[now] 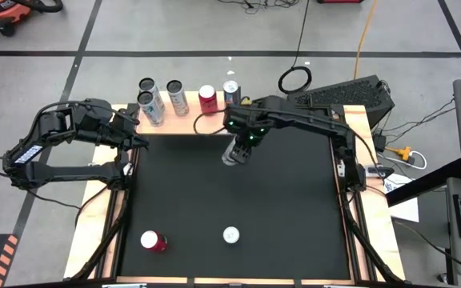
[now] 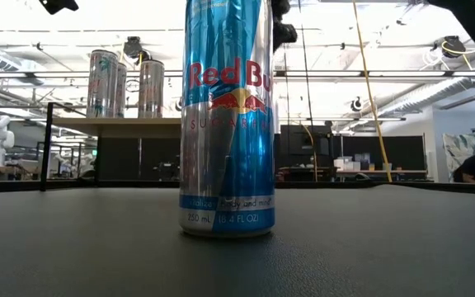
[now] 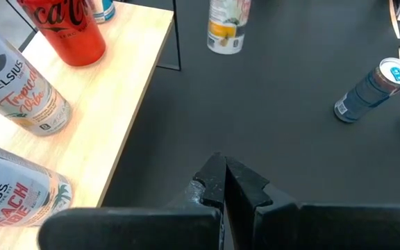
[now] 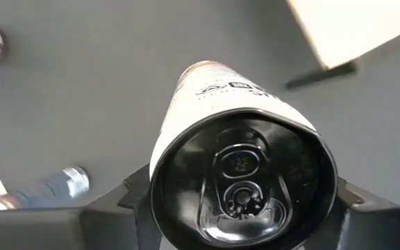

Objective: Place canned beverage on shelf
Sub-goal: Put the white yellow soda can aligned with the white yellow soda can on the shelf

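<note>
The shelf (image 1: 184,122) stands at the table's far edge, a light wooden top on thin dark legs. It carries several upright cans, among them a red cola can (image 1: 207,98) and Celsius cans (image 3: 19,90). My right gripper (image 1: 234,152) is shut on a white can (image 4: 207,90) over the mat, just near of the shelf. My left gripper (image 3: 222,173) is shut and empty at the shelf's left end (image 1: 134,136). A blue Red Bull can (image 2: 225,115) stands on its base on the mat near the front edge. My right gripper pinches the white can's top end, just under the rim (image 4: 160,182), between its two fingers, one on each side. The fingers come from above, pointing down. The can points down below the gripper; I cannot tell whether its base touches the mat.
A red can (image 1: 152,240) stands on the mat at the near left, left of the Red Bull can (image 1: 230,235). The black mat (image 1: 278,200) between them and the shelf is open room. The shelf's right end (image 4: 353,24) holds a can.
</note>
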You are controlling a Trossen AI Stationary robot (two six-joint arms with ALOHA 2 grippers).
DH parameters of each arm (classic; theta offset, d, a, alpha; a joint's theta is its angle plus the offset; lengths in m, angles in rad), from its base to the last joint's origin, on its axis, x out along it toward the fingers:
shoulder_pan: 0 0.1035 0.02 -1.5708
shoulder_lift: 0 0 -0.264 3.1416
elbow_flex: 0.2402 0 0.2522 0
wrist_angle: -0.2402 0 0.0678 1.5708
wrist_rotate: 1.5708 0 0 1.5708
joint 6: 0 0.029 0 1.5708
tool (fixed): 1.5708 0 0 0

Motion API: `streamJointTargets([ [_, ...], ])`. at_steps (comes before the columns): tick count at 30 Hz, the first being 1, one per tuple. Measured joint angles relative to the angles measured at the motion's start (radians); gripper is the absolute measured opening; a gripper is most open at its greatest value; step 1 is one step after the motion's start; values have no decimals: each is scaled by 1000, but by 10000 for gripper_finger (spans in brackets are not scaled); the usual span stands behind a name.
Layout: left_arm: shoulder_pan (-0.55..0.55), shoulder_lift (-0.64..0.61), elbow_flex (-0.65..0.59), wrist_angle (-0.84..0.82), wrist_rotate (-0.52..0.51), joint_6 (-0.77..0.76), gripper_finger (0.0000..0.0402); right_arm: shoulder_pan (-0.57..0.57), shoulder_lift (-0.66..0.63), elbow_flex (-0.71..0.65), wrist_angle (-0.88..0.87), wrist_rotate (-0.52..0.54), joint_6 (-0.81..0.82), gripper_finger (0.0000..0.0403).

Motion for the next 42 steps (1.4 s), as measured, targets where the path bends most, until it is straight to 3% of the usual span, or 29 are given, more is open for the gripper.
streamJointTargets([
  [11,0,0,0,0,0,-1,8,-48,-100,0,170,188,-127,220],
  [28,0,0,0,0,0,-1,8,-125,-67,0,283,182,-187,226],
  [42,0,0,0,0,0,0,8,-143,-51,-6,226,136,-180,228],
])
